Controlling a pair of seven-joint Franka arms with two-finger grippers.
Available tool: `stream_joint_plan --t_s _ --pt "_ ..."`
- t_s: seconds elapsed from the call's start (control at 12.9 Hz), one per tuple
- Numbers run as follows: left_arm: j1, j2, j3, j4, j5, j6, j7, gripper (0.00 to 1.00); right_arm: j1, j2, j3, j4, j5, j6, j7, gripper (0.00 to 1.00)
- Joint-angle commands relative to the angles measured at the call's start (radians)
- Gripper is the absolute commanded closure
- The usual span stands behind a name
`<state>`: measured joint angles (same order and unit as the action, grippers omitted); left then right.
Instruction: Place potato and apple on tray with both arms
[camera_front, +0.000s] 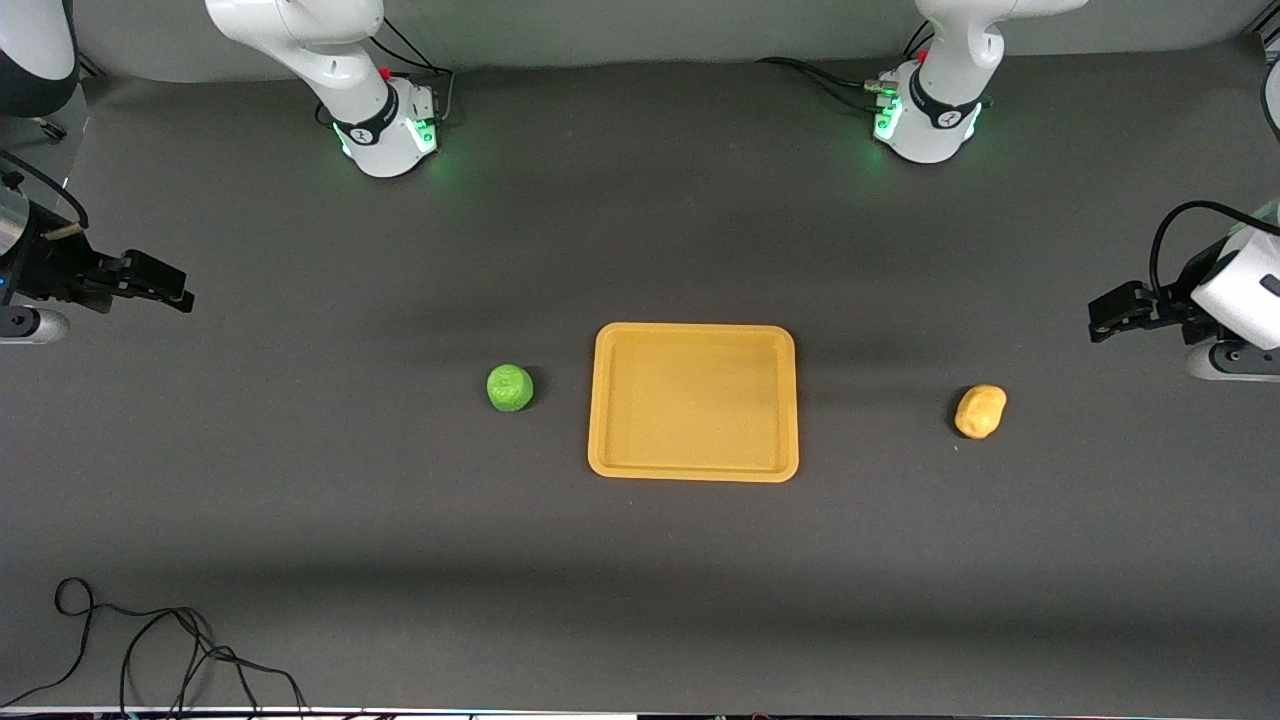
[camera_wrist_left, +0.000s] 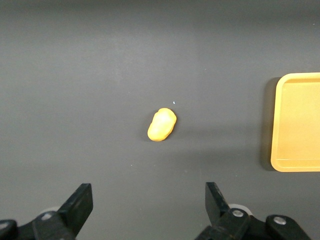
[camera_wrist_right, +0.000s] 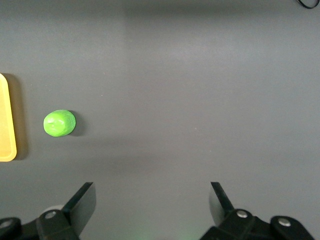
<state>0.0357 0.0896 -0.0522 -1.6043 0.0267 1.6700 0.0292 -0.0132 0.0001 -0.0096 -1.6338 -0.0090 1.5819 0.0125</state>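
Note:
The orange-yellow tray (camera_front: 694, 401) lies flat and empty at the table's middle; its edge shows in the left wrist view (camera_wrist_left: 300, 122) and the right wrist view (camera_wrist_right: 6, 120). The green apple (camera_front: 510, 387) sits on the table beside the tray, toward the right arm's end, also in the right wrist view (camera_wrist_right: 59, 123). The yellow-tan potato (camera_front: 980, 411) lies toward the left arm's end, also in the left wrist view (camera_wrist_left: 162, 124). My left gripper (camera_front: 1100, 318) (camera_wrist_left: 149, 200) is open and empty, up over that end of the table. My right gripper (camera_front: 178, 290) (camera_wrist_right: 152, 200) is open and empty over its end.
A black cable (camera_front: 150, 650) lies looped on the table near the front camera at the right arm's end. The two arm bases (camera_front: 385, 125) (camera_front: 925, 115) stand along the edge farthest from the front camera. The table is a dark grey mat.

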Motion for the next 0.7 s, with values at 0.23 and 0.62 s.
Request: stream_joint_plan --t_s 0.23,0.62 --pt "0.01 -0.022 0.002 -0.099 -0.008 0.031 -0.003 0.0 0.012 0.009 -0.013 0.025 0.018 -0.023 0.0 0.0" --pt "0.007 0.146 0.002 -0.18 -0.002 0.232 -0.003 0.0 0.012 0.008 -0.013 0.017 0.018 -0.022 -0.002 0.0"
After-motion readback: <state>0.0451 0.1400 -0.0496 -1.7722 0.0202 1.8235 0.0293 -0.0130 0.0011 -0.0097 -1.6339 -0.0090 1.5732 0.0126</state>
